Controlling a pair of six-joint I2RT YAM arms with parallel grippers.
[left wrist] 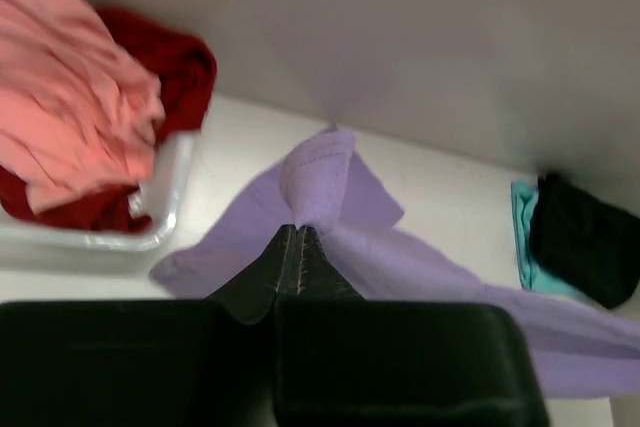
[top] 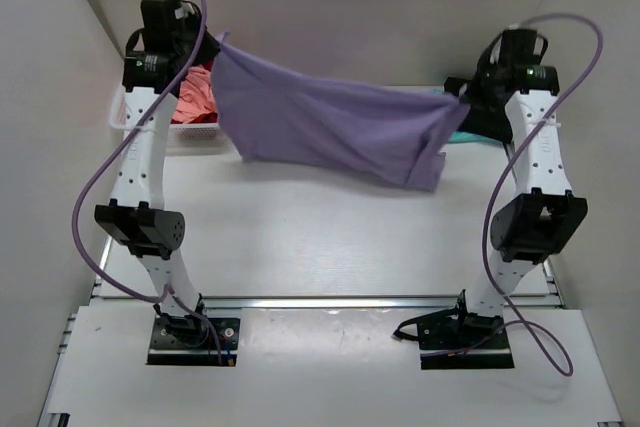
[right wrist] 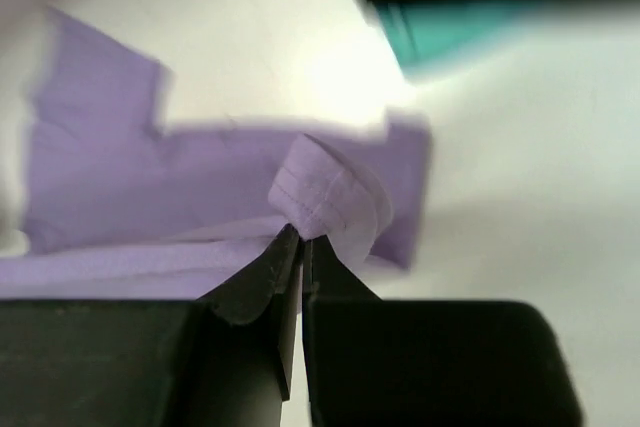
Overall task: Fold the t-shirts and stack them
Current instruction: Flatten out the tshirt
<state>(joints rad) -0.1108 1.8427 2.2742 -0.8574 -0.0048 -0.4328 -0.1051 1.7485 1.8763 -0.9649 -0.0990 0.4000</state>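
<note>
Lavender t-shirt (top: pixel 330 127): held up over the far half of the table (top: pixel 330 237), stretched sideways between the two arms. Its upper edge sags from the left hold down towards the right hold. The body hangs below in loose folds, lowest at the right end. Whether the lowest hem touches the table cannot be determined.

Left gripper (left wrist: pixel 298 235): fingers pressed together, with a bunched fold of the lavender cloth pinched at the tips. The cloth rises in a small hump just past them.

Right gripper (right wrist: pixel 301 239): fingers likewise pressed together, clamping a rolled, stitched edge of the same shirt.

Surroundings, left: a white mesh basket (left wrist: pixel 165 207) stands at the far left of the table, just beside the raised left arm. It contains a salmon-pink t-shirt (left wrist: pixel 70 97) heaped on a red t-shirt (left wrist: pixel 185 72). The red one spills over the rim. In the top view the hanging shirt's left edge overlaps the basket's right end. Contact between the two cannot be confirmed.

Surroundings, right: a black t-shirt (left wrist: pixel 585 242) lies on a teal t-shirt (left wrist: pixel 522 237) at the far right of the table, close by the right gripper. The teal edge shows along the stack's left side. The right arm partly hides this stack in the top view.

Enclosure: plain walls (top: pixel 350 7) stand behind and to both sides of the table.
</note>
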